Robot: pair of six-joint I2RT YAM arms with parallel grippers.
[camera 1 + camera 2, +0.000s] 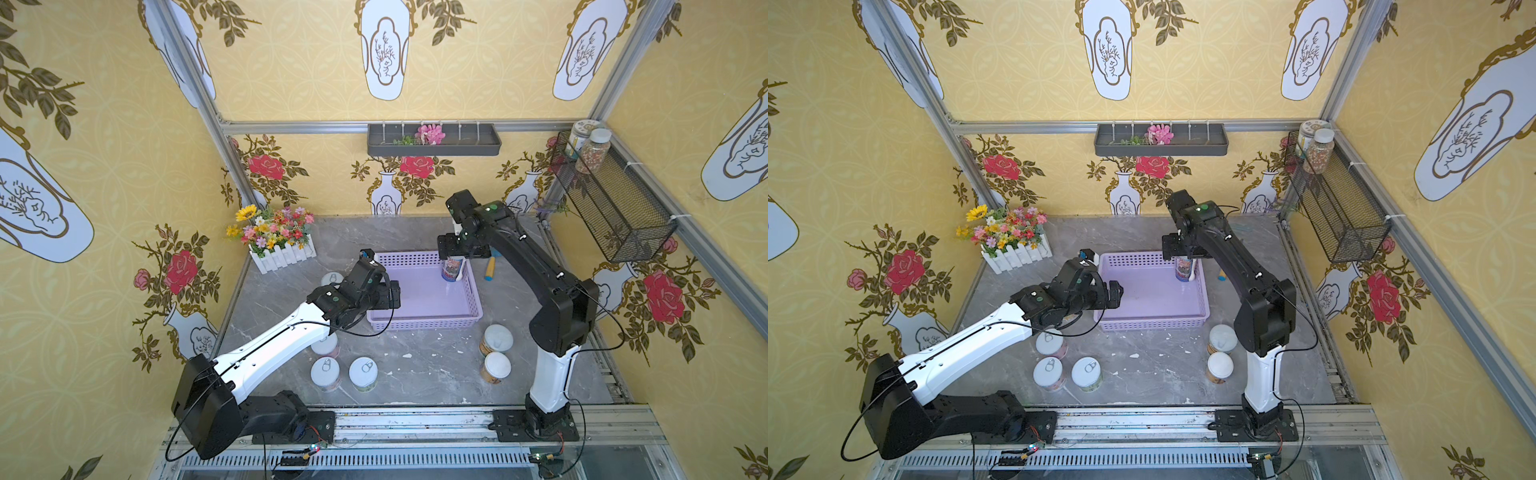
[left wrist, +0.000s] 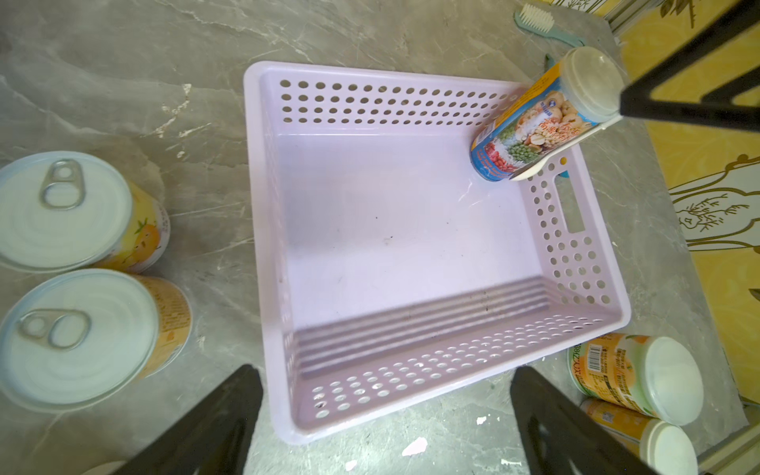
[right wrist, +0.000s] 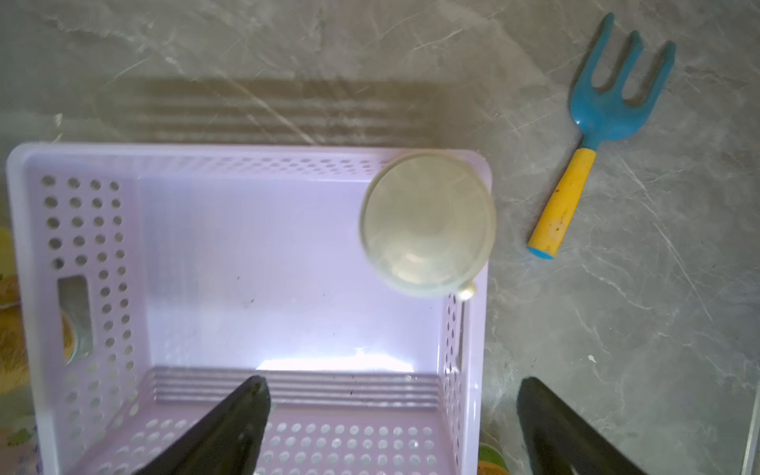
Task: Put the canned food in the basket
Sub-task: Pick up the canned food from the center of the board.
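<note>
Tall jar (image 2: 530, 131): stands in far-right corner of basket (image 2: 370, 103), close vs. both walls. My R pincer (image 3: 392, 384): jaws spread wide above jar, gripping nothing. My L pincer (image 2: 384, 370): open, empty, over basket's left rim. Risk: R finger clips lid on retract, so jar tips.

In a top view the left arm (image 1: 270, 345) covers part of a pull-tab can (image 1: 326, 348), and a second can (image 1: 331, 277) peeks out from behind its wrist. The right arm (image 1: 540, 266) hides the prongs of the fork (image 1: 491, 268) — only the yellow handle shows. In the right wrist view the jar (image 3: 427, 224) is blurred — its label is out of sight.
</note>
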